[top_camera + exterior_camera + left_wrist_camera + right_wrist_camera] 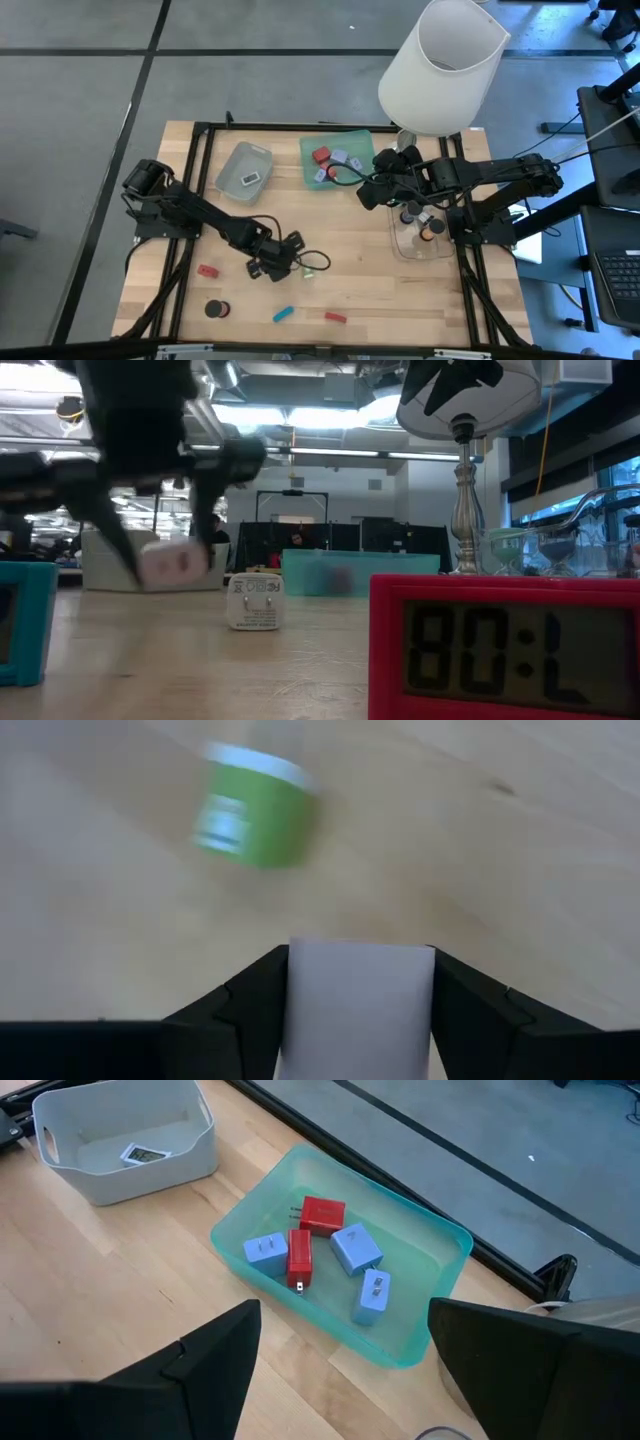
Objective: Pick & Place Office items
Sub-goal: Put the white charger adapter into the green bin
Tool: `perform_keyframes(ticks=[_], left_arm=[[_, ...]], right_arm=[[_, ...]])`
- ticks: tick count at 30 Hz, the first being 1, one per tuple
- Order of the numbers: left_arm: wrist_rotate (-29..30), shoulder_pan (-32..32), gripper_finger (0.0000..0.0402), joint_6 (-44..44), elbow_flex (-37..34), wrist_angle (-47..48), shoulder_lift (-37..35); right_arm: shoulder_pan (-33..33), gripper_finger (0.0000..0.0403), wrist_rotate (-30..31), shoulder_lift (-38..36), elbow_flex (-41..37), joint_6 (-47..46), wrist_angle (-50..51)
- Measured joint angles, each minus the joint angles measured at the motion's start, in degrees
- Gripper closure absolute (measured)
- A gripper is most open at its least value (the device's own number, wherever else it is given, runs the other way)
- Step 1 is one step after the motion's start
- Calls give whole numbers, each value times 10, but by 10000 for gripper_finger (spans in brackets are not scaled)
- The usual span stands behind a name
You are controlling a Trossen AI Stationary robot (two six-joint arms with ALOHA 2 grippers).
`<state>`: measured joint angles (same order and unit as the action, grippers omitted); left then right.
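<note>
Left gripper [360, 1010]: it is closed on a small white plastic block [358, 1005], which is pinched flat between the two dark fingers, low over the middle of the wooden table [360, 290].
White block: it is judged to be light, hard and smooth. It could slip, so the flat sides are the best place to be held, as is done now.
Green and white piece: a small oblong white piece with a green sleeve is seen lying on the wood just past the held block. It would slide if pushed.
Loose pieces: a red block [207, 270], a black short cylinder [214, 309], a teal bar [283, 314] and a red bar [335, 317] are left on the near part of the table, well apart from each other.
Right gripper [345, 1370]: its fingers are held apart with nothing between them. It hangs between the green tray and the clear tray.
Green see-through tray [440, 1240]: two red blocks and three light blue blocks are lying in it.
Grey tray [190, 1155]: one small flat card-like thing is seen inside.
Clear tray [400, 243]: a few black cylinders and something orange are inside, partly hidden by the right arm.
</note>
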<state>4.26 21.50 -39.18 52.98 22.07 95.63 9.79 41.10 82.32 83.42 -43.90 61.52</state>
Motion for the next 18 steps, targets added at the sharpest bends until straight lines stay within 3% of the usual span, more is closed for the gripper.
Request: perform_keyframes(ticks=[8,18], left_arm=[[139,-21,203,-13,37,-61,-5],[192,-149,203,-2,41,-279,-5]], right_arm=[[1,112,-27,0,0,31,0],[1,112,-31,0,0,74,0]])
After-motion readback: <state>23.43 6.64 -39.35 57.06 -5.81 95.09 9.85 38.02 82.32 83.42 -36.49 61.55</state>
